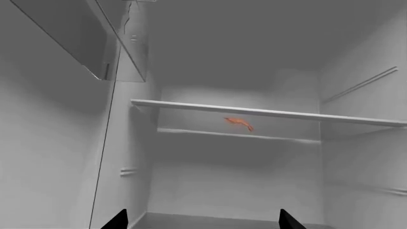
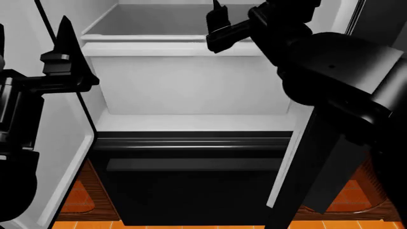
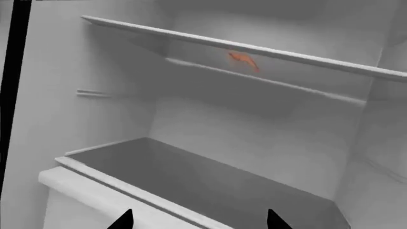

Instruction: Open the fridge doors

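Observation:
Both fridge doors stand swung open. The left door (image 2: 60, 148) shows its white inner face and black edge at the left of the head view, and the right door (image 2: 291, 157) angles outward at the right. My left gripper (image 2: 66, 45) hangs in front of the left door's edge; in its wrist view it (image 1: 202, 222) is open, facing the white fridge interior with nothing between the fingers. My right gripper (image 2: 219, 21) is up at the fridge opening, above the white bin. It (image 3: 198, 222) is also open and holds nothing.
Inside are white shelves (image 1: 267, 113) and a small orange item (image 1: 239, 123) on a back shelf. A white bin (image 2: 184, 81) fills the lower compartment. Below it is a wide black drawer front (image 2: 190, 191). Brown cabinet fronts (image 2: 79, 198) and orange floor flank the base.

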You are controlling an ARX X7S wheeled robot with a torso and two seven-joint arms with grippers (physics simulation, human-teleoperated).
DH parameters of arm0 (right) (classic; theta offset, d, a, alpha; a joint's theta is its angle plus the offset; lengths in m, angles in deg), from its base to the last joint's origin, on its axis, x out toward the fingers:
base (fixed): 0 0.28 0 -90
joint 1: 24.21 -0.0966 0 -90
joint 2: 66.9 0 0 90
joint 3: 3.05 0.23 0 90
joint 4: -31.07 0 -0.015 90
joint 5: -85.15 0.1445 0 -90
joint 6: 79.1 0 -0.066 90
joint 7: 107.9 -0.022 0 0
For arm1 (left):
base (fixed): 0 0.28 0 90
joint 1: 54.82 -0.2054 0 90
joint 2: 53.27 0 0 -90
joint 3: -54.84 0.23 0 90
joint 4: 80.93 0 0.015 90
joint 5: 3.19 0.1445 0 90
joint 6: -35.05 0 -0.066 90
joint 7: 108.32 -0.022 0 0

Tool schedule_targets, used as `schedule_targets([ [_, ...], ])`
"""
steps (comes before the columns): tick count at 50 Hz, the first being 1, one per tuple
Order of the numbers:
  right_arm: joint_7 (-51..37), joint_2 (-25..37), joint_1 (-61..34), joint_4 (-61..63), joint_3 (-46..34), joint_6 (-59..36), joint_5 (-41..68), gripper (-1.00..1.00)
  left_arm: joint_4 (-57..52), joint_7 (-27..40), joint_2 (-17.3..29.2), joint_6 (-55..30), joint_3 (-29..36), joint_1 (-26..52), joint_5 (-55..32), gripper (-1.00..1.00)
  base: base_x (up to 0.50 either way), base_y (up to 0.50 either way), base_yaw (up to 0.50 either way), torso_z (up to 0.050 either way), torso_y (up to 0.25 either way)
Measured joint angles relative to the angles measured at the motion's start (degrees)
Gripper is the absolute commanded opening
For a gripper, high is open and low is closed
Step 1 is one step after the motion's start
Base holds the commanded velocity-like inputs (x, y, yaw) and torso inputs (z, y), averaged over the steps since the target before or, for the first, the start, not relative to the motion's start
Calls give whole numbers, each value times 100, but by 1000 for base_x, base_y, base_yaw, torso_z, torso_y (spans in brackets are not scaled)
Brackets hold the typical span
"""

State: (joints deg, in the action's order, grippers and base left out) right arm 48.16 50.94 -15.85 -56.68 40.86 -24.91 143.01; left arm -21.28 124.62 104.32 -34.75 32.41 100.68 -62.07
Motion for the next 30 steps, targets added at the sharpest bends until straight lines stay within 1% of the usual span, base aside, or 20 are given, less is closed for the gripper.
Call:
schedule_targets([
  [15, -399, 118, 163, 24, 185, 149, -100, 100, -8, -7, 3, -35, -39, 12, -22, 100, 0, 0, 0, 0, 0],
  [30, -1388, 715, 777, 903, 740, 340, 323, 100, -15, 3, 15, -42, -76, 0, -38, 100, 0, 0, 0, 0, 0],
])
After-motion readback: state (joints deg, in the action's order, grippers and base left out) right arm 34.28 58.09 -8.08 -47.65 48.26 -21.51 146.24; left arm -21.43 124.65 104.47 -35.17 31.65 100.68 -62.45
